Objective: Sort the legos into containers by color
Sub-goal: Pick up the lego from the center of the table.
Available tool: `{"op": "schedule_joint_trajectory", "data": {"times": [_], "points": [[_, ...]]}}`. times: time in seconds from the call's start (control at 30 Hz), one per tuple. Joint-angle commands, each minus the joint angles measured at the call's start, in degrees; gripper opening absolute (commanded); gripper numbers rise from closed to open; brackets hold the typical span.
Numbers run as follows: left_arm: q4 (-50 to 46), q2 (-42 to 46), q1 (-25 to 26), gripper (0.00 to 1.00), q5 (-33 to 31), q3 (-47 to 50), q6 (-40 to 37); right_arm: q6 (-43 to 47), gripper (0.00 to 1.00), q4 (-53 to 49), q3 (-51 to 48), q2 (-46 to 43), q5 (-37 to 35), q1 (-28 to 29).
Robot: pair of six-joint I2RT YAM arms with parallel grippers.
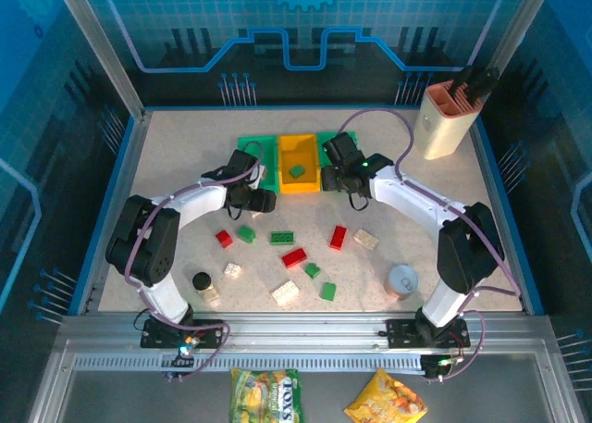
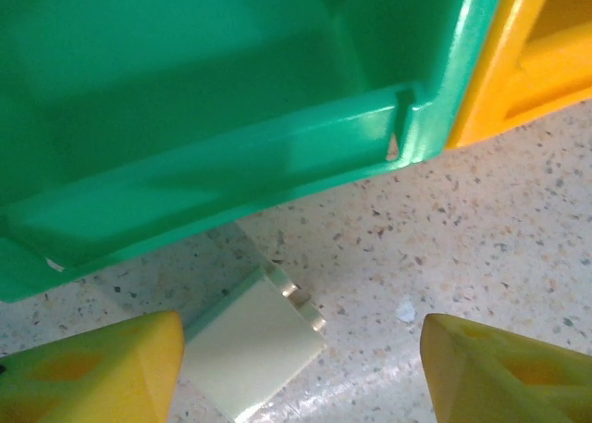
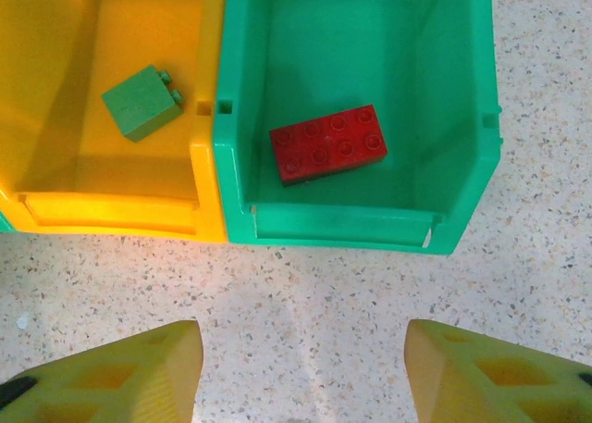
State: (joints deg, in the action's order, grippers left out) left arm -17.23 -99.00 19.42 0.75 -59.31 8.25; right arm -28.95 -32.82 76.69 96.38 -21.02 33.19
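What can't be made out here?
- Left green bin: back cut off by the left wrist view's top edge; left arm partly covers it from above.
- Cream brick: near end cut off at that view's bottom; contact with left gripper unclear.
- Right green bin: top view, right arm covers most.

The top external camera looks steeply down from the near edge at 6 o'clock, taking in the whole table [image 1: 176, 155]. Both wrist cameras sit close, angled down toward 12 o'clock, and each catches the orange-yellow bin [image 3: 111, 215].
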Motion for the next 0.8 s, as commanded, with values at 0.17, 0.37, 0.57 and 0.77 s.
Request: {"op": "schedule_joint_trajectory", "data": {"times": [0.17, 0.37, 0.57, 0.77], "points": [[8.7, -0.8, 0.6, 0.73, -0.9, 4.7, 2.7, -0.8, 0.60, -2.0, -0.8, -2.5, -1.2, -0.6], [8.6, -1.1, 0.7, 0.72, -0.1, 4.4, 2.2, -1.0, 0.60, -2.0, -1.0, -2.9, -1.0, -0.6], [7.3, -0.3, 1.4, 0.70, 1.4, 5.5, 3.0, -1.1, 0.60, -2.0, -1.0, -2.7, -0.4, -0.6], [5.8, 0.5, 3.1, 0.65, -0.3, 6.8, 3.5, -1.1, 0.60, -2.0, -1.2, -3.2, -0.3, -0.6]]}}
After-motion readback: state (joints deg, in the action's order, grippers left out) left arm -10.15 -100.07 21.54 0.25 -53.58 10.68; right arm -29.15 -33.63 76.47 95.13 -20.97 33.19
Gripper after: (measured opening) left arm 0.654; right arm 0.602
